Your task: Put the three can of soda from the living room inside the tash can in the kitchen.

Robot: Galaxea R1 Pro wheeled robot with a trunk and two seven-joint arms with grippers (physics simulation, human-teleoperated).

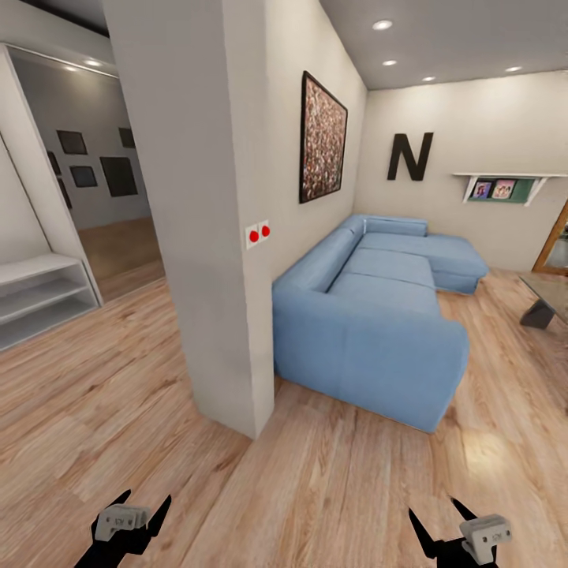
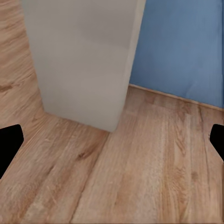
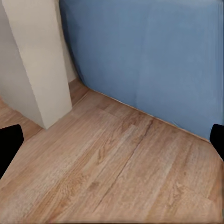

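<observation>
I am at the entrance of the living room, over its light wood plank floor [image 1: 331,489]. The blue corner sofa [image 1: 379,315] stands ahead along the wall. A corner of the glass low table [image 1: 548,296] shows at the far right. The soda cans and the trash can are out of view. My left gripper [image 1: 142,505] hangs low at the bottom left, open and empty. My right gripper [image 1: 440,514] hangs at the bottom right, open and empty. In each wrist view the dark fingertips [image 2: 9,144] [image 3: 9,144] stand far apart at the picture's sides.
A white wall pillar [image 1: 213,237] with two red buttons [image 1: 259,233] stands close ahead on the left, its corner near the sofa's end. White shelves [image 1: 39,296] sit at the far left. Open floor runs between sofa and glass table.
</observation>
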